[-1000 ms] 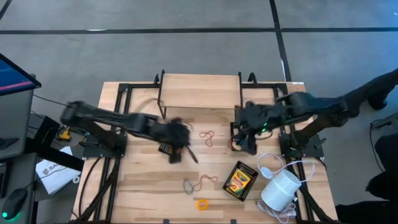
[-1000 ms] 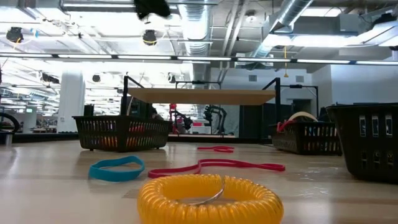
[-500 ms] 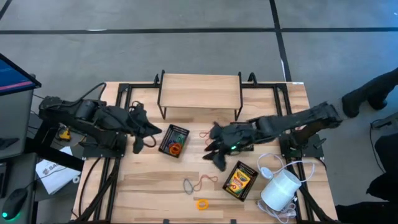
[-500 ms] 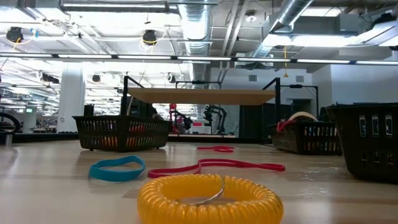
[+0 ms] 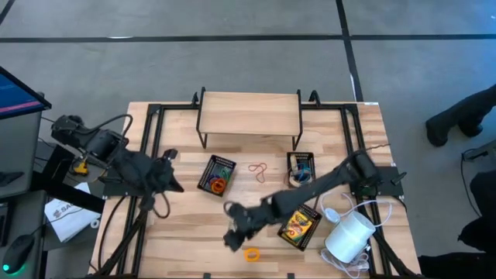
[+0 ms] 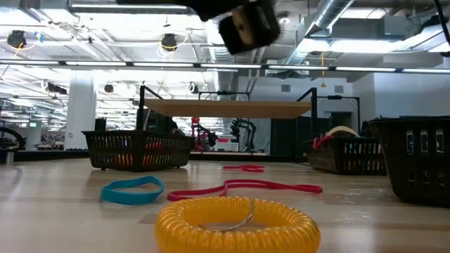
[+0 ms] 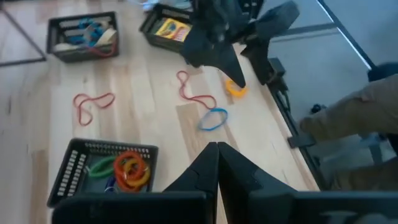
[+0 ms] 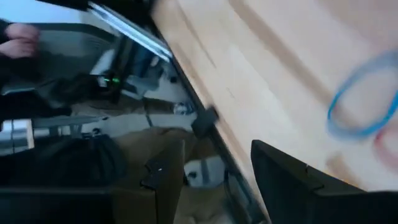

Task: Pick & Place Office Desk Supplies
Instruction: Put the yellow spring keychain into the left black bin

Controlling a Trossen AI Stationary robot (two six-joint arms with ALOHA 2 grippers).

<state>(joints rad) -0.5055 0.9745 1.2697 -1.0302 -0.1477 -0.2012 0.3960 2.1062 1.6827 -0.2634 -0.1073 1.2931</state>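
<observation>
My right gripper [image 5: 231, 235] hangs open above the table's near edge, over a blue loop [image 7: 213, 118] that lies flat beside a long red loop [image 7: 193, 93] and a yellow coil [image 5: 252, 253]. In its wrist view the blue loop [image 8: 365, 99] lies ahead of the fingers, untouched. A yellow-and-green crayon box [image 5: 298, 225] lies in a black tray, partly under the right arm. Another red loop [image 5: 260, 170] lies mid-table. My left gripper [image 5: 170, 184] is shut and empty, left of a black mesh tray [image 5: 209, 184] holding orange and green loops.
A second mesh tray [image 5: 302, 167] with loops stands at the right. A white cylinder [image 5: 349, 236] with a white cord sits at the near right corner. A wooden shelf [image 5: 249, 112] on black legs stands at the far edge. Bare wood lies near left.
My right gripper has swung from the right tray toward the table's near edge and leftward, sinking and rolling, and stays open. My left gripper has drawn back from the left tray toward the table's left edge, still shut. Nothing on the table has moved.
</observation>
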